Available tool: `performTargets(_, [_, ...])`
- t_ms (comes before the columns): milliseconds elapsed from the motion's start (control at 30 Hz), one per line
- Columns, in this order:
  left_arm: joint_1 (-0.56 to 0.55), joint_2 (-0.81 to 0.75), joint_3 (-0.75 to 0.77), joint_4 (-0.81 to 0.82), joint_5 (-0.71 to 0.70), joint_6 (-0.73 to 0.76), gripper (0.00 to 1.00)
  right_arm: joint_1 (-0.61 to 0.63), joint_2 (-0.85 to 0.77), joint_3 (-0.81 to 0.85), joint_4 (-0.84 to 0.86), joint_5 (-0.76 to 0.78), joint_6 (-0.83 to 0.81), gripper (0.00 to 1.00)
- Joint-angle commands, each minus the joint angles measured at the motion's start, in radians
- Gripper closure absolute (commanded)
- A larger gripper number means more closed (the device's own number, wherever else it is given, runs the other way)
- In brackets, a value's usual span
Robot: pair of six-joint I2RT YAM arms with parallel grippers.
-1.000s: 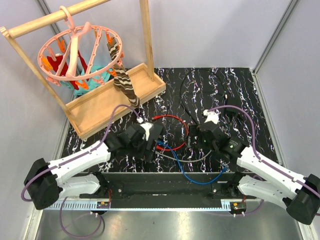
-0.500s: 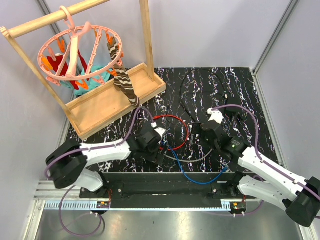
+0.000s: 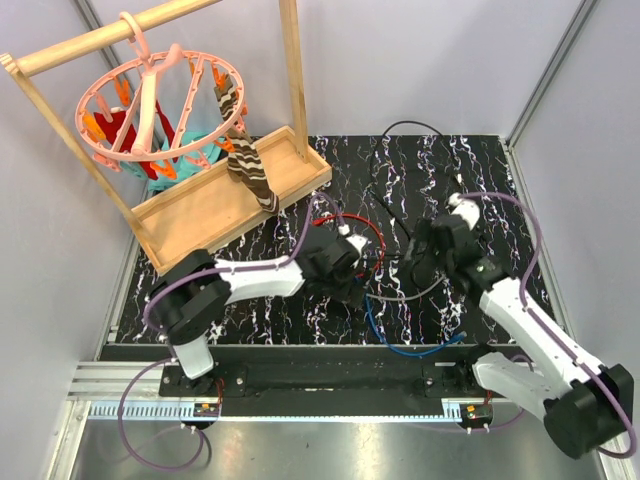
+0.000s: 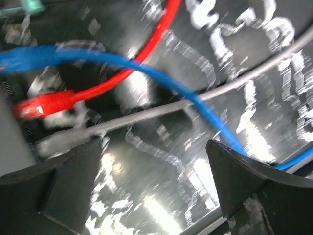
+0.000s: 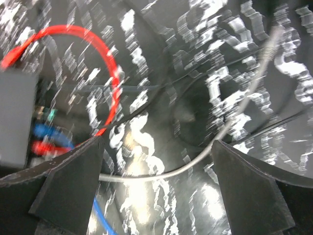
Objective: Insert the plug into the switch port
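The switch (image 5: pixel 17 117) shows as a flat box at the left edge of the right wrist view, with a blue plug (image 5: pixel 49 133) and a red plug (image 5: pixel 46 147) at its edge. In the left wrist view the blue plug (image 4: pixel 29 56), red plug (image 4: pixel 44 105) and a grey plug (image 4: pixel 63 139) lie at the switch's edge (image 4: pixel 7 129); I cannot tell whether the grey plug is seated. My left gripper (image 3: pixel 350 275) (image 4: pixel 151 196) is open and empty beside these plugs. My right gripper (image 3: pixel 418 262) (image 5: pixel 156 191) is open and empty above the grey cable (image 5: pixel 230 132).
A red cable loop (image 3: pixel 345 225), a blue cable (image 3: pixel 400 350) and a thin black cord (image 3: pixel 385 180) lie over the marbled black table. A wooden rack with a tray (image 3: pixel 230 205) and a pink clip hanger (image 3: pixel 160 110) stands at the back left.
My left arm has stretched right towards the middle, over the plugs. My right gripper has lifted and moved slightly towards the back. The black cord has shifted farther back.
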Motion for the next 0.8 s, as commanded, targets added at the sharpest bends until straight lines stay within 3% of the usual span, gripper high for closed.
performTargets(0, [0.0, 0.049, 0.127, 0.053, 0.075, 0.006, 0.07, -0.182, 0.068, 0.095, 0.019, -0.118, -0.073, 0.0])
performTargets(133, [0.0, 0.003, 0.154, 0.044, 0.088, 0.007, 0.07, -0.428, 0.146, 0.162, 0.035, -0.215, -0.093, 0.0])
performTargets(300, [0.027, -0.185, 0.044, -0.012, 0.055, 0.026, 0.05, -0.601, 0.261, 0.175, 0.113, -0.316, -0.094, 0.0])
performTargets(400, [0.089, -0.332, -0.053, -0.051, 0.045, 0.027, 0.04, -0.627, 0.336, 0.199, 0.148, -0.378, -0.108, 0.02])
performTargets(633, [0.369, -0.682, -0.162, -0.171, 0.02, 0.159, 0.02, -0.626, 0.534, 0.264, 0.194, -0.472, -0.159, 0.16])
performTargets(767, [0.433, -0.744, -0.152, -0.211, -0.168, 0.279, 0.01, -0.621, 0.617, 0.314, 0.219, -0.496, -0.171, 0.32])
